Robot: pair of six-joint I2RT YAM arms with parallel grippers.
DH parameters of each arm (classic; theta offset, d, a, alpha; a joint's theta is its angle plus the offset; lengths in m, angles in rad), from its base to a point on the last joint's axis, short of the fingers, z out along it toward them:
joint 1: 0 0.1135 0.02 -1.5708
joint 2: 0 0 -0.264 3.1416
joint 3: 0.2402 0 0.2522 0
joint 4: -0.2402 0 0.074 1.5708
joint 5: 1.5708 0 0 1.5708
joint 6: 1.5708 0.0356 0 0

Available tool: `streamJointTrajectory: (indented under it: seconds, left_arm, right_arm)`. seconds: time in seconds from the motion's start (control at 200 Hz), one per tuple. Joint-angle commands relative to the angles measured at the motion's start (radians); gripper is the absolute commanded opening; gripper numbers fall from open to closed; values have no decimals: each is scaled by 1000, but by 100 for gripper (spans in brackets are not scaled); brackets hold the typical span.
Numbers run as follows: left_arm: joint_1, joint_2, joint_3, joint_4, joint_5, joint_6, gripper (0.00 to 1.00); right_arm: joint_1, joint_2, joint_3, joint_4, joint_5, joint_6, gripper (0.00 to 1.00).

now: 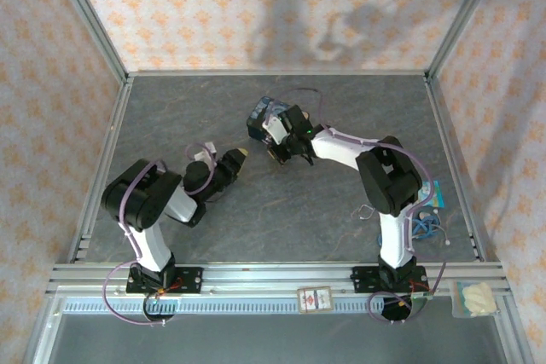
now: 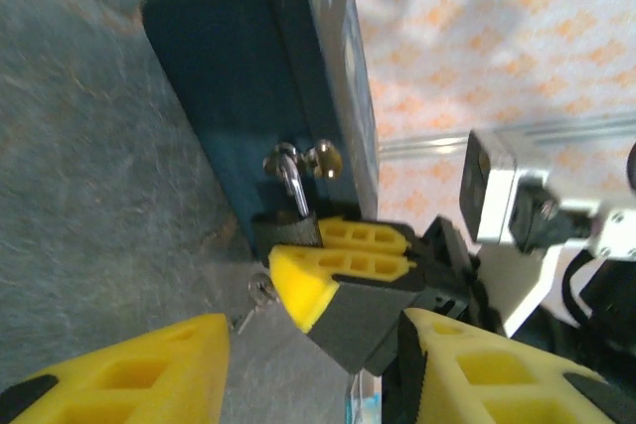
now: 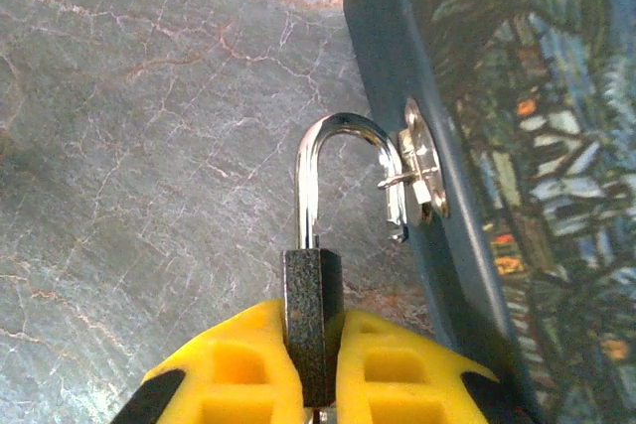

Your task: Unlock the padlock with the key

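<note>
My right fingers [image 3: 238, 369] gripped the padlock [image 3: 313, 295] beside the box [image 3: 383, 57], shackle [image 3: 333, 131] already sprung; left fingers [image 2: 149, 364] hung parted, empty.

Left arm [image 1: 162, 198] folds at the tabletop's near-left, reaching toward the centre. Its left gripper [image 1: 241, 158] has fingers apart, empty. Right arm [image 1: 363, 155] stretches from near-right toward the far edge — right gripper [image 3: 314, 330] clamps the padlock [image 3: 313, 280].

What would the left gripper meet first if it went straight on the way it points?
Probably the right gripper, clamped on the padlock at the box; depth is unclear.
</note>
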Motion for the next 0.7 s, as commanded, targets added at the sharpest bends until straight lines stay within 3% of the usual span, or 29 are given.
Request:
streamJointTrajectory:
  seconds: [0.0, 0.345, 0.696]
  left_arm:
    - [-35, 80, 55, 140, -49, -5, 46]
    - [-53, 185, 205, 56, -140, -9, 47]
    - [-77, 234, 260, -61, -186, -22, 40]
  right_arm:
    - [-2, 25, 11, -43, -53, -9, 0]
    - [-7, 22, -6, -18, -66, -16, 0]
    - [-16, 23, -11, 21, -120, 1, 0]
